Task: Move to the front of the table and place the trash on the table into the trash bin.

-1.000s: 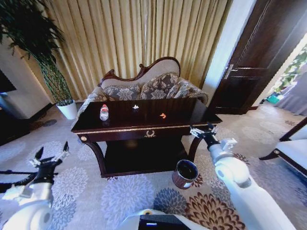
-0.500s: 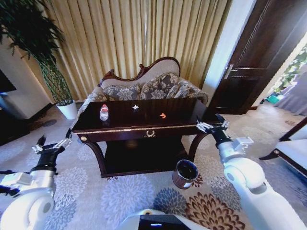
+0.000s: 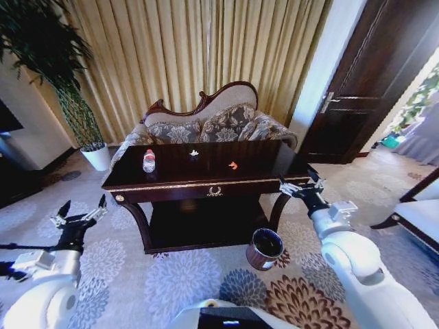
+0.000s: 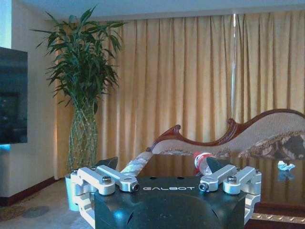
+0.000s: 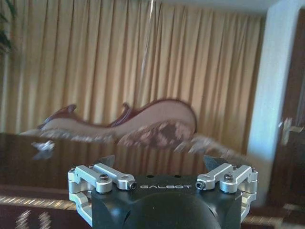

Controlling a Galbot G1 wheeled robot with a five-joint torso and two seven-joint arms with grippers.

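The dark glossy table (image 3: 264,162) stands straight ahead, in front of a sofa. On its top lie the trash pieces: a clear bottle (image 3: 149,162) with a red cap at the left, a white paper scrap (image 3: 194,153) near the back and an orange scrap (image 3: 233,165) right of centre. The trash bin (image 3: 265,248) sits on the carpet by the table's front right leg. My left gripper (image 3: 82,214) is held open, left of the table and higher than its top. My right gripper (image 3: 300,184) is open beside the table's right front corner. Both hold nothing. The left wrist view faces the bottle (image 4: 202,163) and a white scrap (image 4: 286,165).
A carved sofa (image 3: 209,123) with patterned cushions stands behind the table before gold curtains. A tall plant in a white pot (image 3: 96,156) is at the back left. A dark door (image 3: 363,89) is at the right, and a white bench (image 3: 418,212) at the far right edge.
The right gripper has drifted a little to the right, now just off the table's right corner. The left gripper rose and moved slightly rightward. The table, trash and bin are unmoved.
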